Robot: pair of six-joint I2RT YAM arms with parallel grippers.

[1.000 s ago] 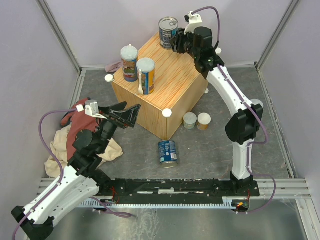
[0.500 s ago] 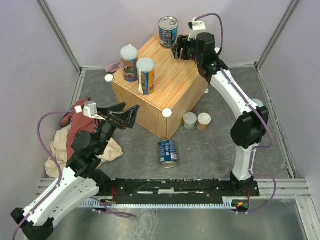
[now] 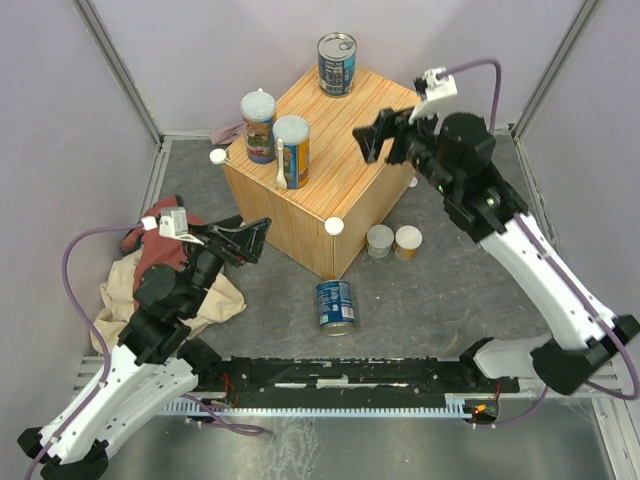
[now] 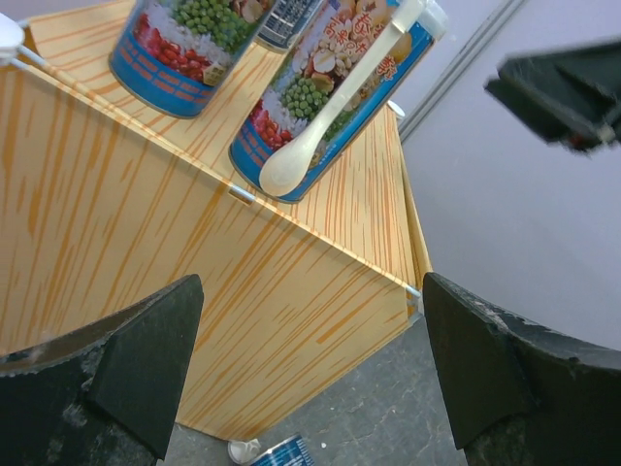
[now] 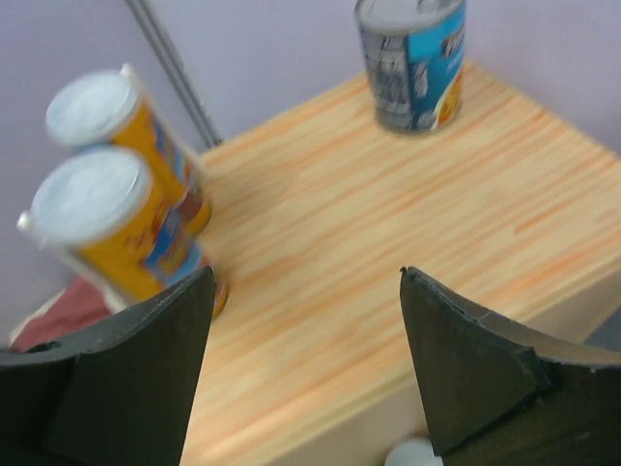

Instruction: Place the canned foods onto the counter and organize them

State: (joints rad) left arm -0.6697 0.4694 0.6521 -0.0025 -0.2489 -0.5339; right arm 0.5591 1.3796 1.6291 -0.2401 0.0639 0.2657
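The counter [image 3: 330, 165] is a wood-grain box at the back. On its far corner stands a blue ring-pull can [image 3: 337, 63], and two tall orange-blue cans [image 3: 258, 125] [image 3: 292, 150] stand at its left edge. A second blue can [image 3: 336, 303] lies on its side and two short pale-lidded cans [image 3: 380, 240] [image 3: 407, 241] stand on the floor. My right gripper [image 3: 372, 142] hovers open and empty over the counter's right side, with the blue can [image 5: 412, 58] ahead of it. My left gripper [image 3: 255, 240] is open and empty, facing the counter's front-left face [image 4: 194, 291].
Red cloth [image 3: 160, 250] and beige cloth [image 3: 120, 295] lie on the floor under my left arm. White round caps [image 3: 334, 226] mark the counter's corners. A pale spoon [image 4: 330, 107] is strapped to the nearer tall can. Purple walls close in the grey floor [image 3: 420, 300].
My right gripper has opened wider and drawn back from the blue can on the far corner, to the right and nearer. My left arm has shifted slightly down and left.
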